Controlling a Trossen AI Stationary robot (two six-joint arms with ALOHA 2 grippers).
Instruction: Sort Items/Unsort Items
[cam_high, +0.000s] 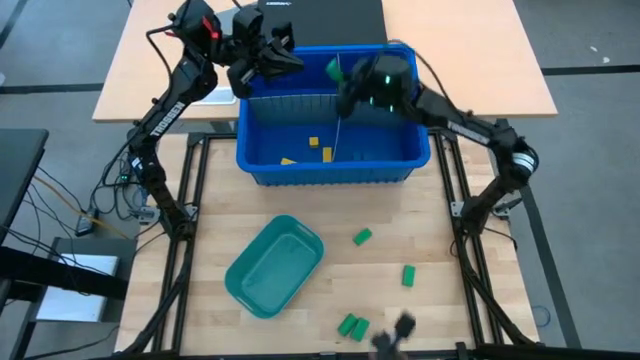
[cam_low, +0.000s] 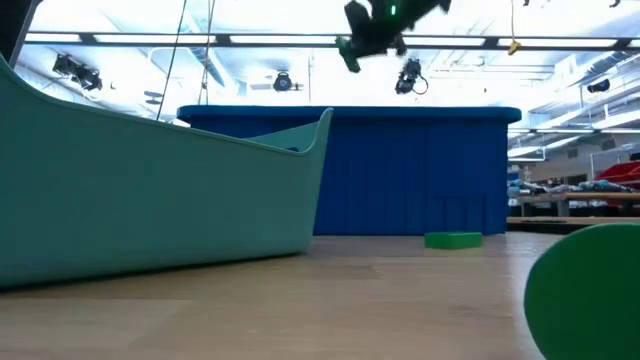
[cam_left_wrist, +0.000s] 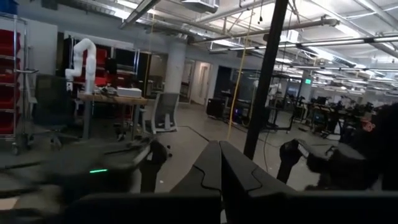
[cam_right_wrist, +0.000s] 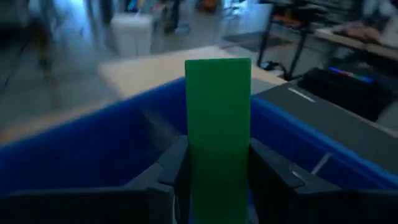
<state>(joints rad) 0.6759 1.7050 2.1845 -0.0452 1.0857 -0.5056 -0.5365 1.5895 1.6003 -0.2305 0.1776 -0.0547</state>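
The wooden tabletop (cam_high: 300, 215) carries a big blue bin (cam_high: 330, 165) at its far side, and a teal tray (cam_high: 273, 265) sits nearer the front, left of centre and well apart from the bin. The right arm reaches over the bin's far right part, and the right gripper (cam_right_wrist: 217, 165) holds a green block (cam_right_wrist: 217, 124) upright between its fingers, above the bin's interior; in the high view that block (cam_high: 332, 68) shows just beside the bin's far rim. The left arm hangs over the far left corner of the bin, and the left gripper (cam_left_wrist: 221, 168) has its fingers pressed together with nothing between them, pointed out at the room. Inside the bin, a few small yellow blocks (cam_high: 315, 148) lie on the floor near the front wall. On the bare tabletop right of the tray lie loose green blocks: one (cam_high: 362, 237) near the tray's far end, one (cam_high: 408, 275) further right, and a pair (cam_high: 352, 325) touching each other close to the front edge.
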